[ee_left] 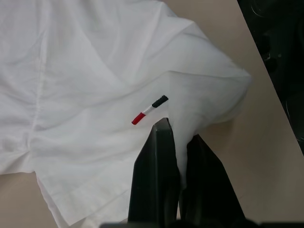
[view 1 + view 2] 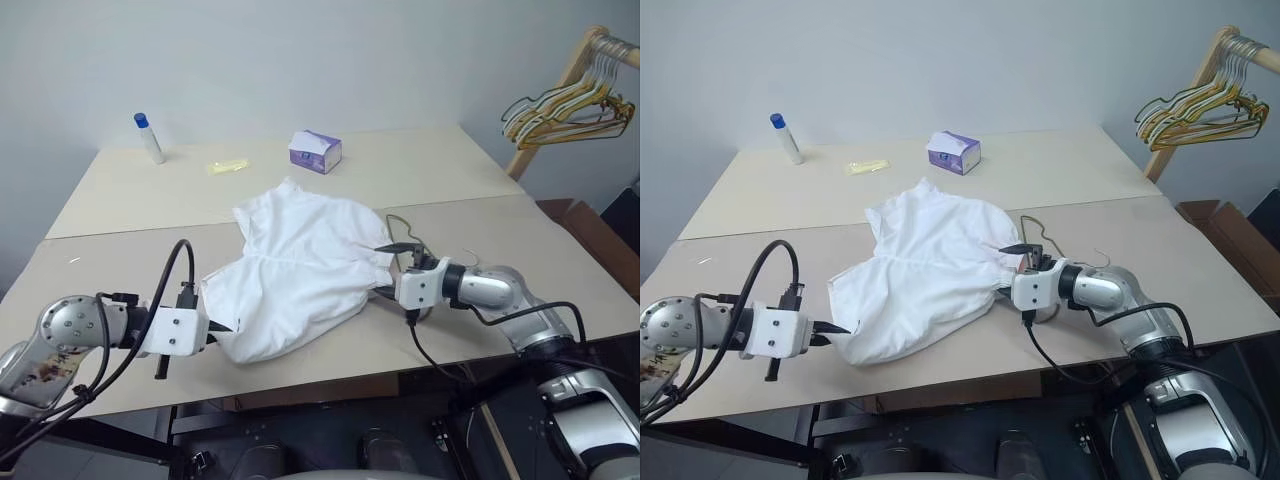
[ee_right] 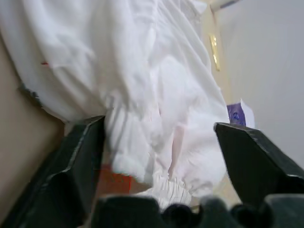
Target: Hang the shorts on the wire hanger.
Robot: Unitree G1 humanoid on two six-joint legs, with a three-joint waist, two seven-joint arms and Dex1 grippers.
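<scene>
Risk runs left to right: the left gripper (image 2: 222,328) pinches one corner of the shorts (image 2: 300,265) on the table (image 2: 100,200), the right gripper (image 2: 398,256) gapes unladen, so lifting could drag cloth across the table.
</scene>
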